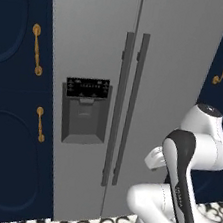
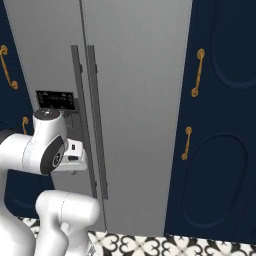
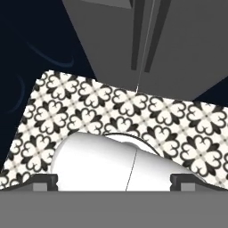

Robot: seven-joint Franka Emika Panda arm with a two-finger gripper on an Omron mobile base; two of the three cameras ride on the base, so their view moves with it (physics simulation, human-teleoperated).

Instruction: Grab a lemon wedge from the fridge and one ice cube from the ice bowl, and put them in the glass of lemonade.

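Facing the shut fridge (image 1: 137,87), the end effector (image 3: 114,180) gapes wide, empty.

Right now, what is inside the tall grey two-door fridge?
Nothing inside can be seen: both doors of the tall grey two-door fridge are shut. Only its outside shows, with two long dark vertical handles and a black dispenser panel.

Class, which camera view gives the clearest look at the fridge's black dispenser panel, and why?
The left base view: the dispenser panel faces the camera whole on the fridge door. In the right base view the panel is partly behind the arm. The hand view catches the fridge's door bottoms and handle ends.
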